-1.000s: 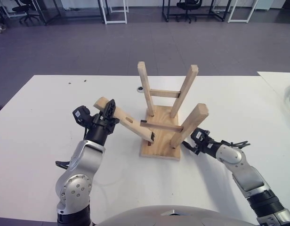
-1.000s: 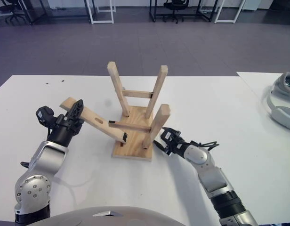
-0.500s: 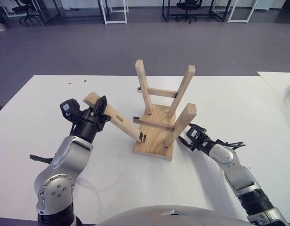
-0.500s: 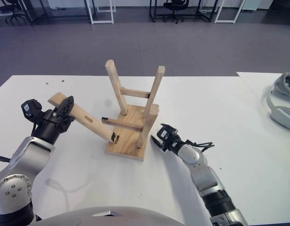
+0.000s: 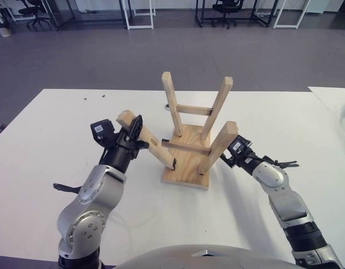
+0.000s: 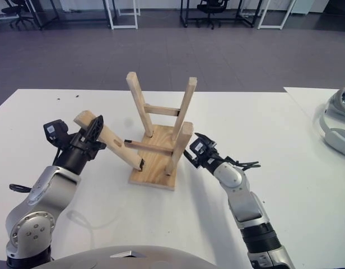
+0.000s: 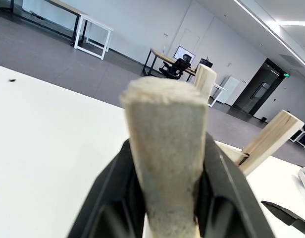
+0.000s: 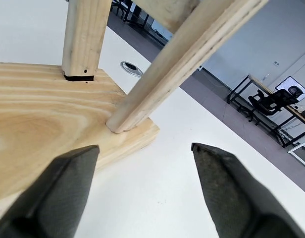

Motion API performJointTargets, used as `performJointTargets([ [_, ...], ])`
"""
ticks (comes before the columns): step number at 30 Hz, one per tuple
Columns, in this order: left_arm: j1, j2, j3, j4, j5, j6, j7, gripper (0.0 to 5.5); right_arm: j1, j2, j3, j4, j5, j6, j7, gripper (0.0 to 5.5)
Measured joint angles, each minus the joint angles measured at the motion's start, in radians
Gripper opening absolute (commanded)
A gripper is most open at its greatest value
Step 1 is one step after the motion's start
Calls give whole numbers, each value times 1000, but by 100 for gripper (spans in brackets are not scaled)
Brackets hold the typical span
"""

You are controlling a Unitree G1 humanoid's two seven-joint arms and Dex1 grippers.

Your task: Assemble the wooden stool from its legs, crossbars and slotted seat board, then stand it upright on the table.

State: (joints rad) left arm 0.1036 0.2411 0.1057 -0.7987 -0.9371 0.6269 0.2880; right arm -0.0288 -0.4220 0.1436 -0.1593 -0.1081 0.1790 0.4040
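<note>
Since half a second ago my left end effector (image 5: 134, 132) has swung in toward the stool, so the loose leg (image 5: 155, 148) it is clamped on tilts more steeply. That leg's lower end is still at the left edge of the seat board (image 5: 186, 175). My right end effector (image 5: 235, 151) has risen from the board's near right corner. It now sits just beside the front leg (image 5: 218, 147), fingers (image 8: 68, 183) partly open and holding nothing.

The board lies flat on the worktop (image 5: 262, 112), near the middle and well apart from the left, right and near edges. There is bare surface on both sides of it, behind each arm.

I count four legs: the front leg and two rear legs (image 5: 172, 103) standing up from the board, plus the loose one in my grip. There are two crossbars. One (image 5: 194, 110) joins the rear legs, and the other (image 5: 183, 147) runs from the front leg toward the slot midway along the loose leg.
</note>
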Motion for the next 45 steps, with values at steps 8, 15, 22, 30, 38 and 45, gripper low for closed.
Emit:
performJointTargets([
  [8,-87,89,-150,0,167,32,-23,102,-54,66,-92,-93,145,96,-1,349],
  [15,-120,76,-276,-8,330,37,5,104,-94,69,-114,-178,186,176,3,349],
  [22,-92,181,-411,50,517,55,-127,246,-115,68,-131,-189,187,207,-3,349],
  [30,-54,49,-318,69,396,20,-247,339,-115,118,-239,-238,324,269,-25,349],
  [38,-69,186,68,-58,-20,-24,-471,339,-205,77,-584,-402,952,491,-62,349],
  [45,-628,414,224,140,-311,-31,-388,339,-410,-127,-678,-488,1557,539,-266,349],
])
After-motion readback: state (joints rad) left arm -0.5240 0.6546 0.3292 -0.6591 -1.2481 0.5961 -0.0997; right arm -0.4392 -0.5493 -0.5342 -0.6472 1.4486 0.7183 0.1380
